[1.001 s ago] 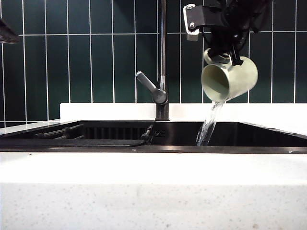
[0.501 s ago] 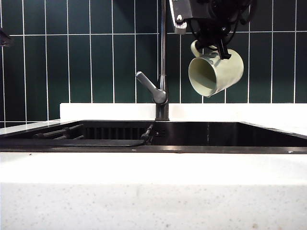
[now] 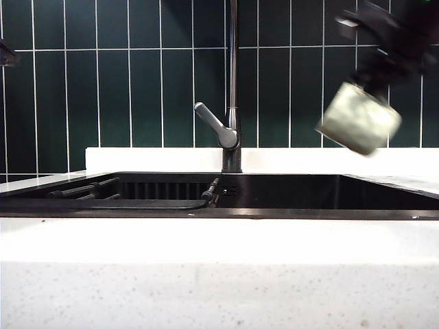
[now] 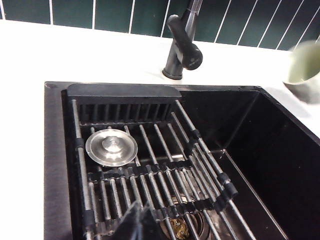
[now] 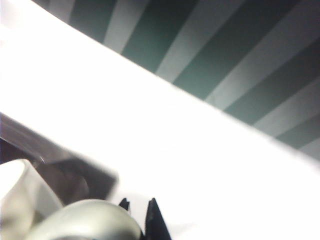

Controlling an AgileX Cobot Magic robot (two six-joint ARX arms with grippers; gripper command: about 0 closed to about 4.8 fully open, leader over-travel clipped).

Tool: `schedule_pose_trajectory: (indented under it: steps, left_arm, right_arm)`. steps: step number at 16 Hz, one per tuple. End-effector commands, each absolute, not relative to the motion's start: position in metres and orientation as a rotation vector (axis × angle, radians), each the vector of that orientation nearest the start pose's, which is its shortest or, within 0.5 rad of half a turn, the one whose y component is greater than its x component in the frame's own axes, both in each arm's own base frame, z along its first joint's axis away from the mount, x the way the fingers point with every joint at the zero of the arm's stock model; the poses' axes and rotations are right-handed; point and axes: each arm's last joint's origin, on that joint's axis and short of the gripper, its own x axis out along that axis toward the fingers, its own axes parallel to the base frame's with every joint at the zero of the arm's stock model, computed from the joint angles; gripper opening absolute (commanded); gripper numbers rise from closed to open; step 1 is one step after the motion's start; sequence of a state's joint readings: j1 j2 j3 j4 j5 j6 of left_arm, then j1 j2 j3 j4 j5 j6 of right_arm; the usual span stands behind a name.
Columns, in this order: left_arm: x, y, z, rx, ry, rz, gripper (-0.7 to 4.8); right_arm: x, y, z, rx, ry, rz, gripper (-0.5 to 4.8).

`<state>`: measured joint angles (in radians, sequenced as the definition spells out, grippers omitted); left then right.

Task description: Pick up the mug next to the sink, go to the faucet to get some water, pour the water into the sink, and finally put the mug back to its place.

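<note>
- One mug point(image 3: 358, 118), seen above the sink's right end.
- One sink point(image 4: 260, 150).
- One faucet point(image 3: 233, 75) behind the sink.
- One round metal strainer lid point(image 4: 111, 147) sat on the sink's rack.

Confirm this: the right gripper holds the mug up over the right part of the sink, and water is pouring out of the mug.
One part is wrong: no water is pouring. The exterior view shows the right gripper holding the mug in the air over the right part of the sink, tilted and blurred, with no stream beneath it.
</note>
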<state>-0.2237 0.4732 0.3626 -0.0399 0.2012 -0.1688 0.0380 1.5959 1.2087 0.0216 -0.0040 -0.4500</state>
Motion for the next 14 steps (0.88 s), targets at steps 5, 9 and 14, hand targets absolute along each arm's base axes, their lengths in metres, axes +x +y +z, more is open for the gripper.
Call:
schedule_pose_trajectory:
  steps: [5,9,14]
  left_arm:
    - [0.125,-0.035,0.245,-0.153,0.166,-0.419,-0.06]
    - [0.124,-0.034,0.242,-0.152,0.19,-0.416,-0.06]
    - [0.124,-0.034,0.242,-0.134,0.186,-0.418,-0.06]
  right_arm:
    - [0.331,-0.057,0.249,0.135,0.07,-0.109,0.08]
    - [0.316,-0.063,0.22,0.209,0.107,-0.141,0.09]
    - [0.311,-0.063,0.212,0.254,0.077,-0.188,0.13]
